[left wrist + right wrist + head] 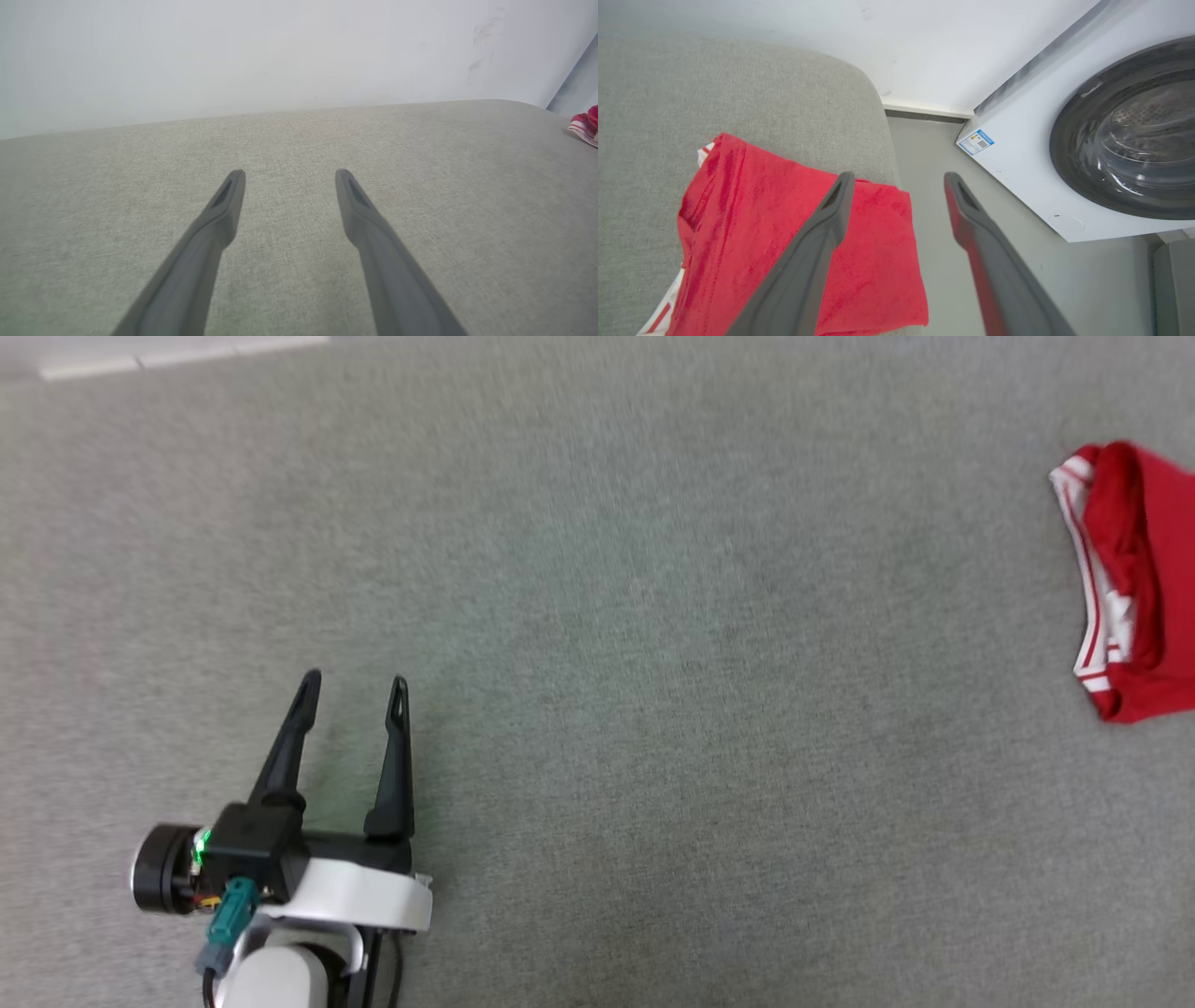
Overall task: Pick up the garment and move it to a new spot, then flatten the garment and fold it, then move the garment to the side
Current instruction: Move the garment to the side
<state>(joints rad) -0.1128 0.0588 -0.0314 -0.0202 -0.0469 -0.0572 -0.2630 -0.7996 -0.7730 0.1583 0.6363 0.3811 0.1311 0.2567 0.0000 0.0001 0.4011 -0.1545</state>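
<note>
Seems near done, with garment folded, parked at table right edge. Left end effector open, empty; right end effector open above garment, gripping nothing.

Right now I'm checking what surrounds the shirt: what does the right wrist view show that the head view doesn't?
Right wrist view: a white washing machine with a dark round door, the floor beside it, and the open right gripper. Head view: the open left gripper, well apart from the garment. Both: the red garment lying on the grey fabric surface.
</note>
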